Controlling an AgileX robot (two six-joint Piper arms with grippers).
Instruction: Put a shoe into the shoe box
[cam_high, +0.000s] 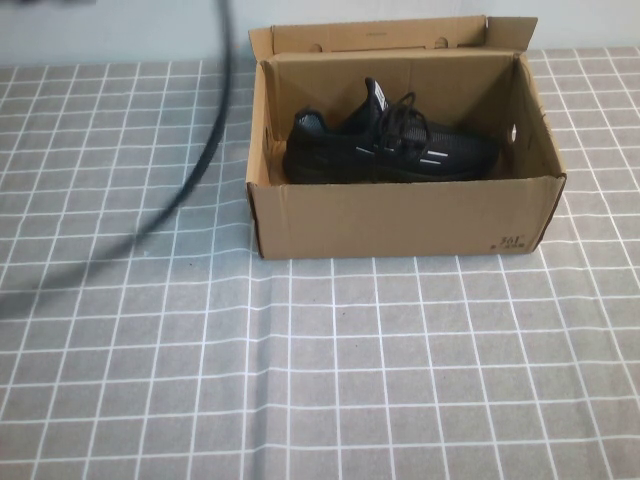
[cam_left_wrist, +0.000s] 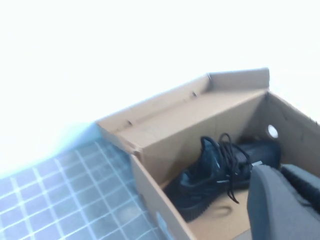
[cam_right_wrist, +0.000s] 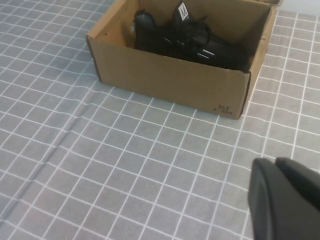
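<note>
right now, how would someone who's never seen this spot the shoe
Find the open brown cardboard shoe box on the grey checked tablecloth. Inside lies the shoe, toe toward the robot's right. It is the only black thing in the box: knit, laced, with thin pale side stripes.

A table covered with a grey cloth printed in a white square grid (cam_high: 380, 380) carries the scene. Directly on it sits a rectangular brown corrugated cardboard shoe box (cam_high: 400, 220), lid flap standing open, toward the far edge. A crease runs through the cloth near the box's left corner.
</note>
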